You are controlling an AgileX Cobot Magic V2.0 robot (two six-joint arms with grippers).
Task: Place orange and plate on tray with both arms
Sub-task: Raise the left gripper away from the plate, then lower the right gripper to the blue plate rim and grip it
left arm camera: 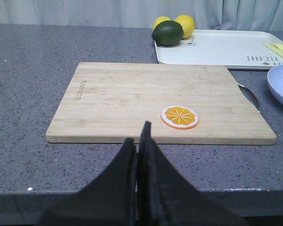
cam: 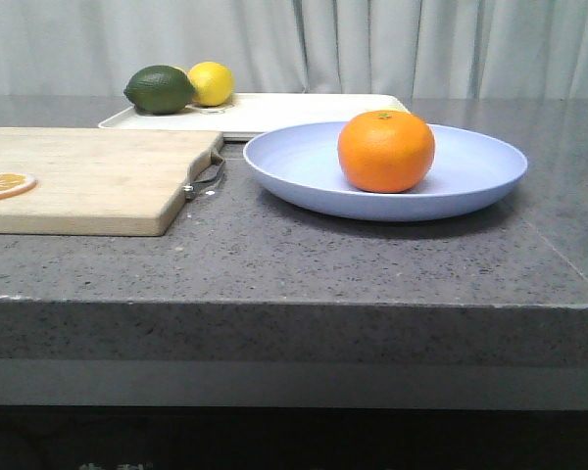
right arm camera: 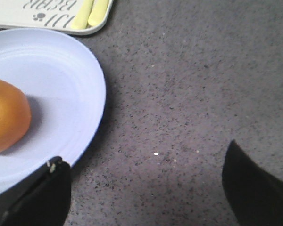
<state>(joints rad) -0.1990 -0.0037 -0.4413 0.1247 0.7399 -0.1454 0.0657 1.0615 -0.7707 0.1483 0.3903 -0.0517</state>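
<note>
pale curtain (cam: pixel 372 44); grey speckled counter (cam: pixel 304 264)

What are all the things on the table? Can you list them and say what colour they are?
Round orange fruit: one, bright orange, sitting in the plate.
Wide shallow plate: one, pale lavender-blue, on the grey counter, in front of the tray.
Rectangular tray: one, cream-white, at the back.
Lime: one, dark green, on the tray's left corner.
Lemons: two, yellow, behind the lime.
Wooden cutting board: one, light wood, left of the plate.
Flat orange slice: one, orange and white, on the board.
Left gripper: black, shut.
Right gripper: black, open beside the plate.
</note>
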